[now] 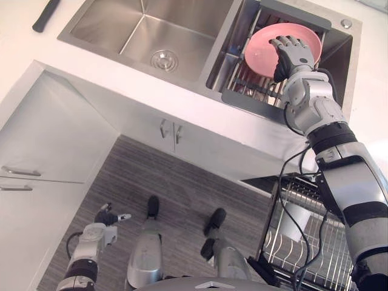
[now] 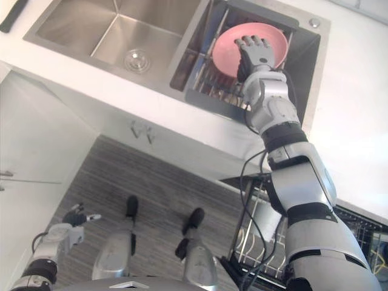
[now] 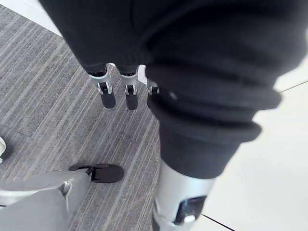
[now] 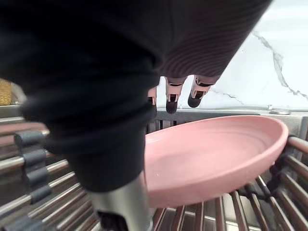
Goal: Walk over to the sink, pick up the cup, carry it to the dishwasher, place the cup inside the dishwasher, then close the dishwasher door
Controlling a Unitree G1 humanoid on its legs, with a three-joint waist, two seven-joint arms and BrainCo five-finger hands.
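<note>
Pink plate: a shallow pink plate (image 1: 260, 51) lies in a dark drying rack (image 1: 242, 98) that sits in the right basin of the sink (image 1: 121, 30). It is a plate, not the cup the task names.
How it lies: the rack's bars hold it up nearly flat. I judge this leaves the upper rim free for fingers to hook.
Right robot hand: the right robot hand (image 1: 295, 56) reaches across the white counter (image 1: 151, 97) and lies over the plate's face. Its fingers are relaxed and spread, and it grips nothing.
Why there: it is probably lining up a grasp on the rim, and lifting has not begun.
Left robot hand: the left robot hand (image 1: 110, 217) hangs low at the robot's side above the grey striped floor (image 1: 176, 170), loose and empty. It seems simply out of the way.
Dishwasher: it stands open under the counter on the robot's right, with its wire basket (image 1: 288, 239) showing, ready to take a dish.
Head views add: the whole layout, with the sink ahead, the dishwasher close by and the left basin bare.
Right wrist view adds: the dark fingertips (image 4: 172, 101) hover just above the far rim and appear not to touch it. The plate's hollow (image 4: 216, 154) holds nothing.
Left wrist view adds: straight fingers (image 3: 108, 96) point down at the floor.
</note>
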